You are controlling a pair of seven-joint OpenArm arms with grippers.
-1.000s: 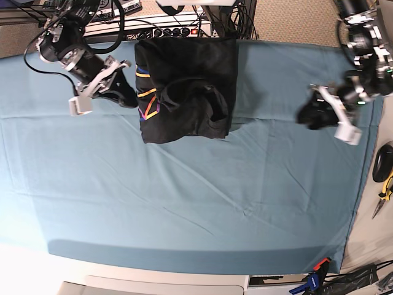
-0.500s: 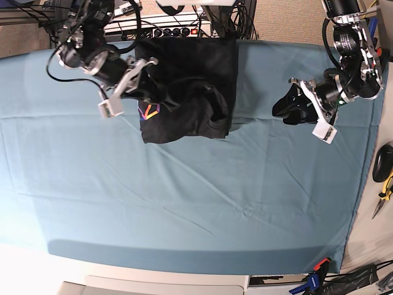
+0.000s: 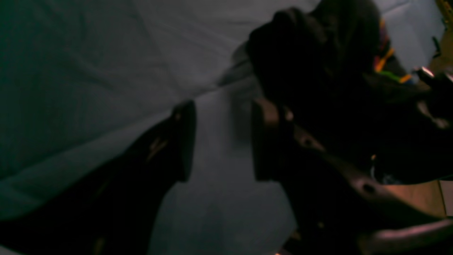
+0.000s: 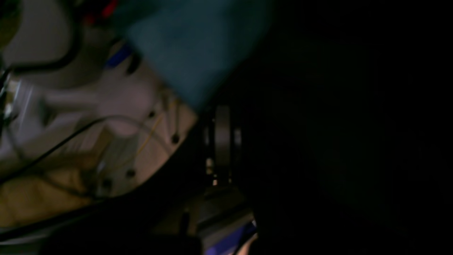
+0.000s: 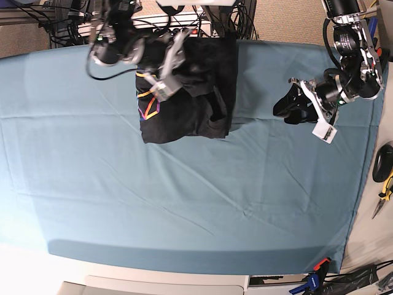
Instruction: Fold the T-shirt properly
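The black T-shirt (image 5: 196,92) lies crumpled and partly folded at the back middle of the teal table cover (image 5: 184,196), with its rainbow print (image 5: 147,104) showing at its left edge. My right gripper (image 5: 173,64) is over the shirt's top left part, and its jaws are shut. In the right wrist view dark cloth (image 4: 354,124) fills the right half of the frame and the fingers do not show. My left gripper (image 5: 282,109) hovers over bare cover to the right of the shirt. It is open and empty (image 3: 223,141), with the shirt (image 3: 318,71) beyond its fingers.
A power strip and cables (image 5: 178,27) run along the table's back edge behind the shirt. A black mouse (image 5: 383,161) and yellow pliers (image 5: 385,184) lie off the cover at the right edge. A clamp (image 5: 316,270) grips the front right corner.
My right gripper has swung right, from beside the shirt's left edge to over its top. My left gripper moved left toward the shirt a second ago and has since held still.
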